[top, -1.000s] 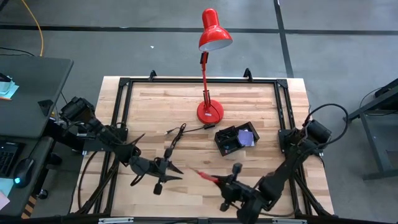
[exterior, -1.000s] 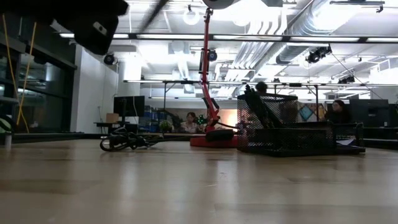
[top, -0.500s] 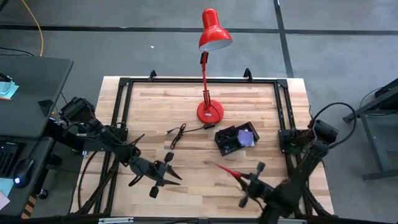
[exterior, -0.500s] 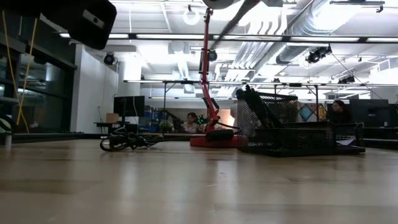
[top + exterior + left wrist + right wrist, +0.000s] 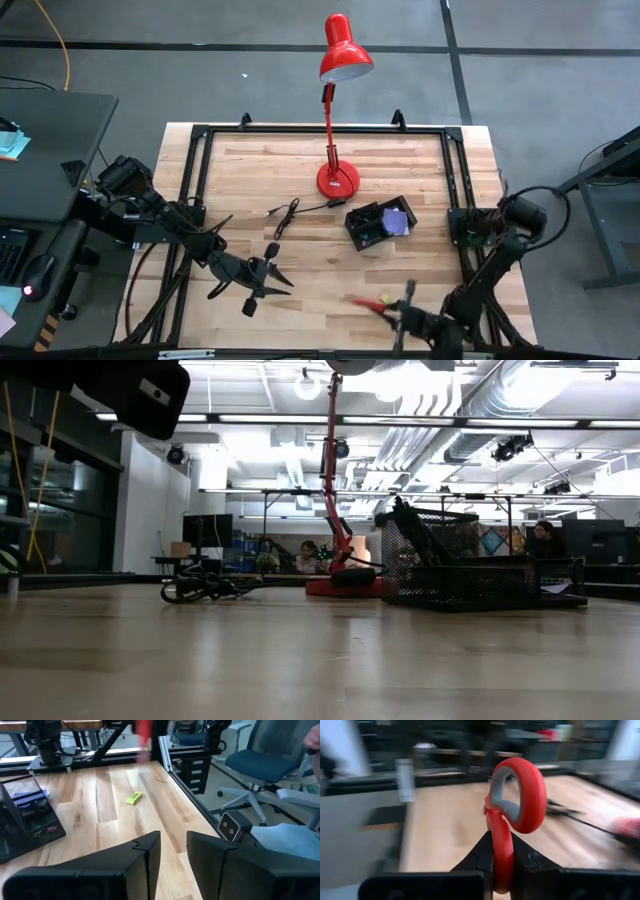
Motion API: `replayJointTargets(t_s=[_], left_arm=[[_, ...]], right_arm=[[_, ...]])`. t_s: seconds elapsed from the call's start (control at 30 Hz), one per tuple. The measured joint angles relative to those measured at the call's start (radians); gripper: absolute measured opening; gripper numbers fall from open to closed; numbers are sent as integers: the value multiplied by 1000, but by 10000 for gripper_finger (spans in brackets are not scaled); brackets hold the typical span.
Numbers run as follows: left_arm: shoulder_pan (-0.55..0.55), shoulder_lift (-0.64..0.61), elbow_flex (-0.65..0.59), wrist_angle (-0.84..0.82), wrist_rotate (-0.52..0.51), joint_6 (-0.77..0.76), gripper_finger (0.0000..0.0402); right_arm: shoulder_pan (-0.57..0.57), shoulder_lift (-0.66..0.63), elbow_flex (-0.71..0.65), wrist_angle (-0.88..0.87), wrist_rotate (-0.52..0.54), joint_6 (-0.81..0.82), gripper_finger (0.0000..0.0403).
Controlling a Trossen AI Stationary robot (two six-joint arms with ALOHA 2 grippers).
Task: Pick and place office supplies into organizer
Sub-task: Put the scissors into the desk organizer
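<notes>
The right gripper (image 5: 392,310) is well above the desk's (image 5: 300,160) front edge, right of the middle, its arm folded back from the right side rail and bent sharply at the elbow. Its fingers (image 5: 482,854) are pressed together on the red-handled scissors (image 5: 512,815), clamping the shank just below one grey-lined finger loop (the right wrist view shows that loop standing up clear of the jaws). From above, the scissors stick out of the gripper toward the desk's left side, lifted off the wood.

The left gripper (image 5: 272,270) hangs above the front-left part of the desk, its arm reaching in from the left edge and stretched nearly straight. Its fingers (image 5: 145,857) stand a little apart with nothing between them.

The organizer (image 5: 380,223) sits right of the desk's centre, just in front of and to the right of the red lamp's (image 5: 338,178) round base, turned slightly askew to the desk's edges. A purple sticky-note pad (image 5: 397,220) lies in its right-hand compartment. In the low view its mesh walls rise at two heights, with dark things leaning inside the taller part (too dim to tell what they are).

A small yellow-green piece (image 5: 134,798) lies flat on bare wood near the desk's front-right area, apart from the organizer. A black coiled cable (image 5: 284,216) lies left of the lamp base.
</notes>
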Motion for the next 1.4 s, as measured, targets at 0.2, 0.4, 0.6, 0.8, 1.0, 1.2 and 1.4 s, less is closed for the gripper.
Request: replayJointTargets(t_s=[0.2, 0.4, 0.6, 0.8, 1.0, 1.2, 1.4], left_arm=[[0, 0, 0, 0, 0, 2, 83], [0, 0, 0, -15, 52, 0, 83], [-1, 0, -29, 39, 44, 12, 83], [1, 0, -194, 468, 30, 85, 83], [52, -1, -298, 661, 44, 155, 83], [183, -1, -305, 642, 186, 101, 83], [252, -1, -305, 642, 257, 52, 83]], right_arm=[[-93, -1, -197, 954, -398, -729, 8], [-95, -91, -426, 1222, -351, -861, 8], [-36, -299, -572, 1257, -89, -936, 8], [-17, -510, -587, 1041, 56, -971, 8], [-18, -679, -571, 806, 223, -948, 8], [-37, -816, -570, 809, 253, -1079, 8], [-75, -894, -570, 811, 253, -1147, 8]])
